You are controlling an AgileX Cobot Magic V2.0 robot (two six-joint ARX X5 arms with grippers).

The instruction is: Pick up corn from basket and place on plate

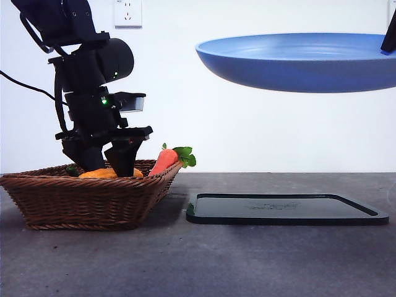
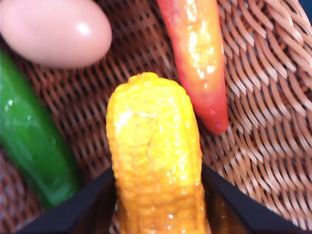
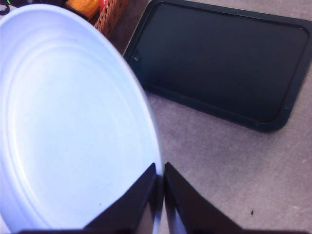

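Observation:
The corn (image 2: pixel 153 156), glossy yellow and bumpy, lies in the brown wicker basket (image 1: pixel 80 201) at the table's left. My left gripper (image 2: pixel 157 170) reaches down into the basket (image 2: pixel 258 122), one black jaw pressed against each side of the cob. In the front view only an orange sliver of the corn (image 1: pixel 99 174) shows above the rim, under the left gripper (image 1: pixel 105 164). The light-blue plate (image 1: pixel 297 59) hangs high at the right, level, with my right gripper (image 3: pixel 160 168) shut on the rim of the plate (image 3: pixel 73 122).
A red-orange carrot (image 2: pixel 197 58) with green leaves (image 1: pixel 182 154) lies beside the corn, with a pinkish egg-like item (image 2: pixel 53 31) and a green vegetable (image 2: pixel 29 146) in the same basket. A flat black tray (image 1: pixel 284 207) lies on the grey table below the plate.

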